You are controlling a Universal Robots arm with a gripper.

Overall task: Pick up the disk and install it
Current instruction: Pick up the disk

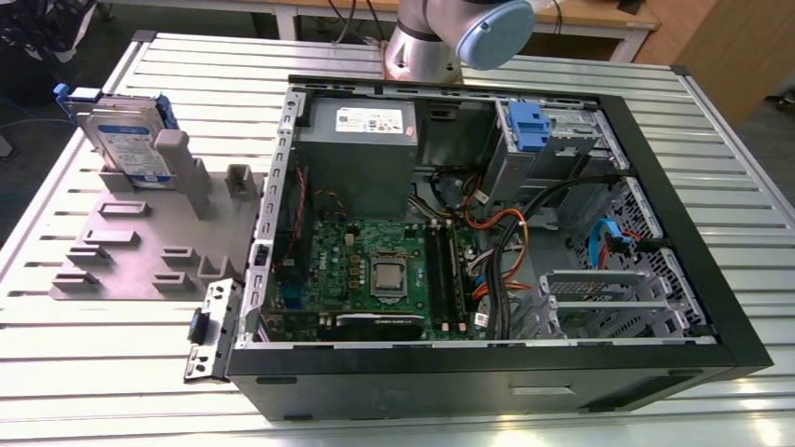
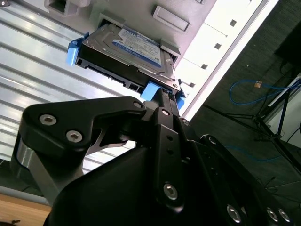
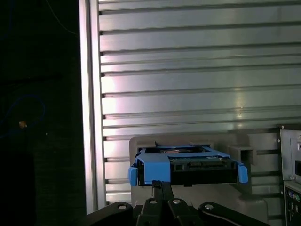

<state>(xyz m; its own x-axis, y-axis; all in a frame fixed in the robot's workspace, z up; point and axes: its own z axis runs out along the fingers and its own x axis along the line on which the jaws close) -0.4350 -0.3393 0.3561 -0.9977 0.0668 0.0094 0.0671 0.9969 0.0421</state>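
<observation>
The disk (image 1: 125, 140) stands on edge in a slot of the grey fixture (image 1: 149, 251) at the exterior view's left, silver with a white-and-blue label and blue side rails. Both wrist views look along my gripper (image 2: 164, 96) toward the disk (image 2: 136, 47). In the first wrist view its blue-railed end (image 3: 188, 165) faces me just beyond the gripper (image 3: 161, 186). The fingers are shut together with nothing between them. They line up with the disk's blue rail, and I cannot tell whether they touch it.
An open computer case (image 1: 497, 214) lies at the centre and right of the slatted metal table (image 1: 695, 130), with a motherboard, cables and a grey power-supply box (image 1: 360, 121). A blue clip (image 1: 528, 126) sits in its upper bay. The arm's joint (image 1: 491, 28) hangs over the far edge.
</observation>
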